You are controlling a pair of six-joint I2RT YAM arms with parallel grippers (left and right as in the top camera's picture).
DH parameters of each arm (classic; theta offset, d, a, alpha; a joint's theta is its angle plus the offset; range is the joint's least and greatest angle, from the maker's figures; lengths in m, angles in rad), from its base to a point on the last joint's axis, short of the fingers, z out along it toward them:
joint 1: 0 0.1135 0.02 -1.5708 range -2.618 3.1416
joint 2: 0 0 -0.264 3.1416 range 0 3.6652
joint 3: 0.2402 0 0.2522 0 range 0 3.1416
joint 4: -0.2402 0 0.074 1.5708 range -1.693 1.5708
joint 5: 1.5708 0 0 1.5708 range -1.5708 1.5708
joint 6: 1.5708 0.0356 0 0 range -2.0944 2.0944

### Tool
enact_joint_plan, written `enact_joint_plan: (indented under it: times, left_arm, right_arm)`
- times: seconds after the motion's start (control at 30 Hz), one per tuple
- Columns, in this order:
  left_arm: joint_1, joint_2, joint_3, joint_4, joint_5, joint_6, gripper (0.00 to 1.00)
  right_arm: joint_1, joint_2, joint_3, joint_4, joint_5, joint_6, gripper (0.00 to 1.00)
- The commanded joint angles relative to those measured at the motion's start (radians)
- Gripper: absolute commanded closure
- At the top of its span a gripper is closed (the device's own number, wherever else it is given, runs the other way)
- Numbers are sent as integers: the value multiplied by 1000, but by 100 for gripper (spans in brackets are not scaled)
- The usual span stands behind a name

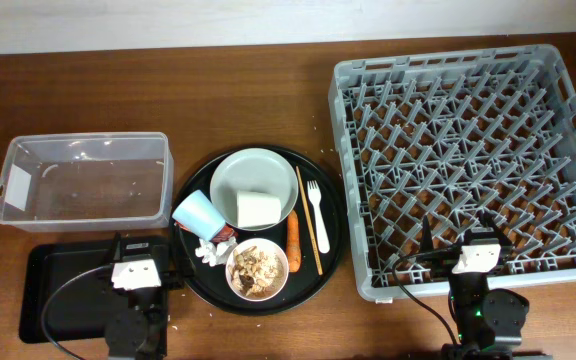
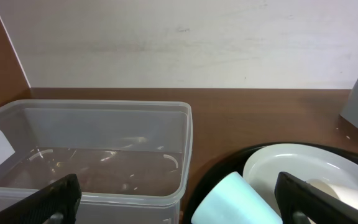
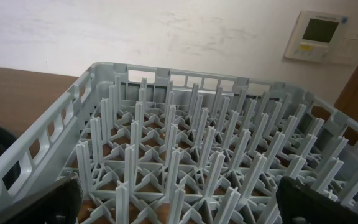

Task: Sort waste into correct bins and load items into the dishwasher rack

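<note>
While both arms hang at the near edge, I size things up from the biggest down. The large square grey plastic dishwasher rack [image 1: 448, 58] sits on the right, rigid, with no dishes among its pegs. Far left is the clear rectangular plastic tub with a white label [image 1: 88, 140], and the shallow black rectangular tray [image 1: 58, 290] lies just in front of it. The large round black tray [image 1: 193, 270] between tub and rack carries everything else.

The pale grey-green plate [image 1: 243, 175] looks stiff and slick. I'd pinch its rim once the white cup [image 1: 258, 209] lying on its near edge is off. The white bowl [image 1: 230, 268] holds brownish-white food scraps [image 1: 258, 267], which are loose, so I'd tip the bowl by its rim instead of picking at them. The light blue cup [image 1: 196, 212] lies on its side and looks light, so I'd take it by the lip. The small orange carrot [image 1: 293, 243] is firm and may roll. The white plastic fork [image 1: 319, 232] and thin wooden chopsticks [image 1: 303, 195] lie flat and low, so I'd grip across the shaft. The red crinkled wrapper [image 1: 226, 236] and white crumpled tissue [image 1: 208, 252] are soft and could be squeezed anywhere.

The left gripper [image 1: 140, 240] is over the black tray's right end with its jaws spread wide, holding nothing. The right gripper [image 1: 463, 240], over the rack's near rows, is the same.

Only the overhead view gives the whole layout. The left wrist view shows the tub's bare floor and the blue cup close below. The right wrist view shows how tall the pegs stand, but almost none of the round tray.
</note>
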Motion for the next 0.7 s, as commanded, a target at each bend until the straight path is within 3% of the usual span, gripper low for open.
enact_joint_plan:
  times: [0.0, 0.43, 0.53, 0.63, 0.67]
  left_arm:
    - [-3, -8, -6, 2, -4, 12, 1]
    - [-3, -8, -6, 22, 26, 11, 1]
    - [-3, -8, 19, 96, 251, 11, 1]
    - [-3, -8, 137, -61, 296, 2, 1]
    - [-3, -8, 241, -196, 293, 1, 1]
  right_arm:
    - [5, -12, -8, -1, 2, 1, 1]
    - [5, -12, -8, -1, 2, 1, 1]
    - [5, -12, -8, -1, 2, 1, 1]
    - [5, -12, -8, -1, 2, 1, 1]
    - [5, -12, -8, -1, 2, 1, 1]
